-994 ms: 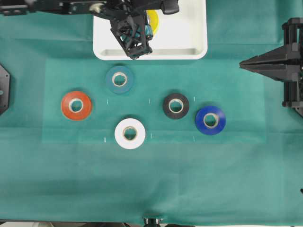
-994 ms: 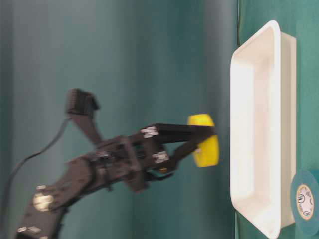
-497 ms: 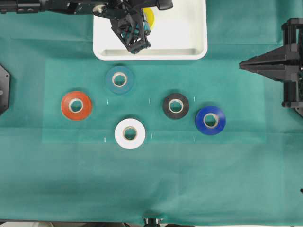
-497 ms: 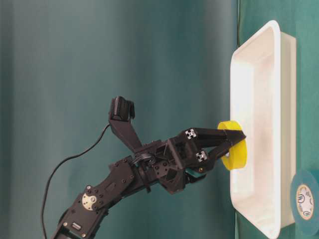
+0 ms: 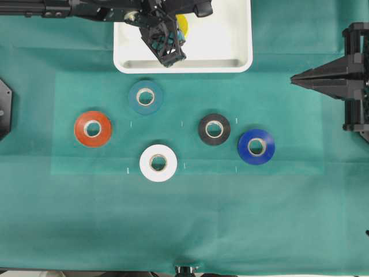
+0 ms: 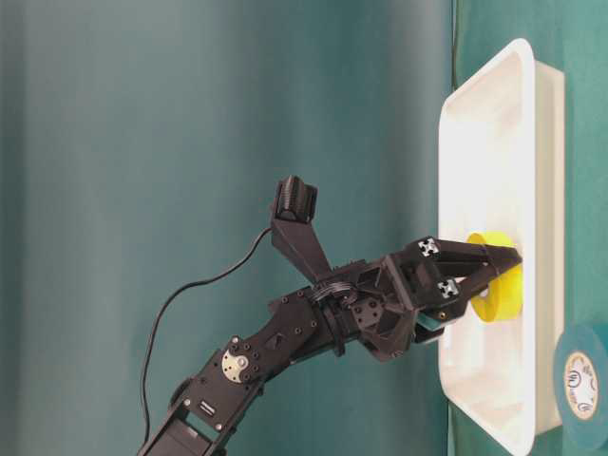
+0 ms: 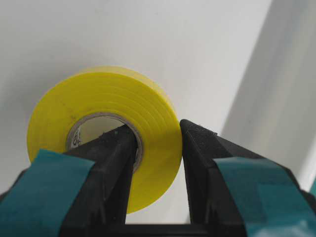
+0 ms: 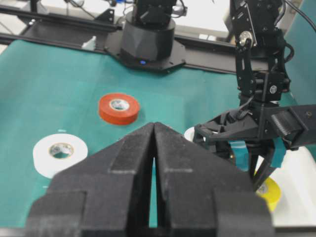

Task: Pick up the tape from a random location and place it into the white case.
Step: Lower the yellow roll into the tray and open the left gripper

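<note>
One yellow tape (image 7: 106, 126) sits clamped in my left pincer (image 7: 157, 148), white case (image 7: 207, 44) right below; my right pincer (image 8: 154, 148) is pressed together.

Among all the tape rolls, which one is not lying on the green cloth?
The bright yellow tape roll. The left gripper pinches its wall, holding it inside the white plastic case; the other five rolls lie flat on the cloth.

Colours on the green cloth (image 5: 230, 219)
A yellow tape (image 7: 108, 106) is seen against the white case (image 5: 242, 52); teal (image 5: 145, 96), orange (image 5: 92, 128), white (image 5: 158, 163), black (image 5: 214, 129) and blue (image 5: 256, 146) rolls are laid below the case.
</note>
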{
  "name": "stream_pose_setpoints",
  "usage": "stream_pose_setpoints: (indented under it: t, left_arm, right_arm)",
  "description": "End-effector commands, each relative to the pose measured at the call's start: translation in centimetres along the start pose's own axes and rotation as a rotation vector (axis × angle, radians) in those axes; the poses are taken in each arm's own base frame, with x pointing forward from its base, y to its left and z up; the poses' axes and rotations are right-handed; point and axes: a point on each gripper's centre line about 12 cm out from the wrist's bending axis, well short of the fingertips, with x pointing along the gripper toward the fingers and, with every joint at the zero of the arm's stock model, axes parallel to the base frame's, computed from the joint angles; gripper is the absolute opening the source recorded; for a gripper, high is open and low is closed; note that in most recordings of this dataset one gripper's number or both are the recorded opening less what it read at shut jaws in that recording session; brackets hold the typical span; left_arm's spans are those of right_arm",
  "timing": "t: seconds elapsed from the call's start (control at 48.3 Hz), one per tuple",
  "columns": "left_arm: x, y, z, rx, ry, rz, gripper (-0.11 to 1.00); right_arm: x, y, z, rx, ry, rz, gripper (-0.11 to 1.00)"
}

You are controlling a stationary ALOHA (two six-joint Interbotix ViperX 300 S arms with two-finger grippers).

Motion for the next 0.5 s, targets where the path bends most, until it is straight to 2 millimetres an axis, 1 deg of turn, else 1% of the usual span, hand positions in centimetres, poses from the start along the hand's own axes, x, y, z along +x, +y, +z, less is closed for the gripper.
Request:
stream_pose_setpoints:
  t: [0.0, 0.311, 0.352, 0.414, 0.435, 0.476]
  left_arm:
    - [-0.85, 0.33, 0.61, -0.005, -0.031, 0.003, 0.24]
    - [-0.93, 0.4, 0.66, -0.009, -0.031, 0.003, 0.25]
    - [-0.93, 0.4, 0.66, -0.009, -0.031, 0.003, 0.32]
    - [-0.91, 0.4, 0.59, -0.008, -0.028, 0.003, 0.5]
    - [-0.93, 0.4, 0.63, -0.009, -0.028, 0.003, 0.58]
    - [-0.91, 0.4, 0.55, -0.008, -0.025, 0.003, 0.71]
  right_arm:
    - [0.26, 0.03, 1.07, 0.0, -0.026, 0.001, 0.0]
    - [0.26, 0.03, 1.07, -0.002, -0.026, 0.001, 0.0]
    - [0.27, 0.03, 1.13, -0.003, -0.028, 0.002, 0.0]
    - [0.27, 0.03, 1.13, -0.003, -0.028, 0.002, 0.0]
    - [0.27, 0.03, 1.13, -0.002, -0.028, 0.002, 0.0]
    - [0.27, 0.03, 1.13, -0.002, -0.028, 0.001, 0.0]
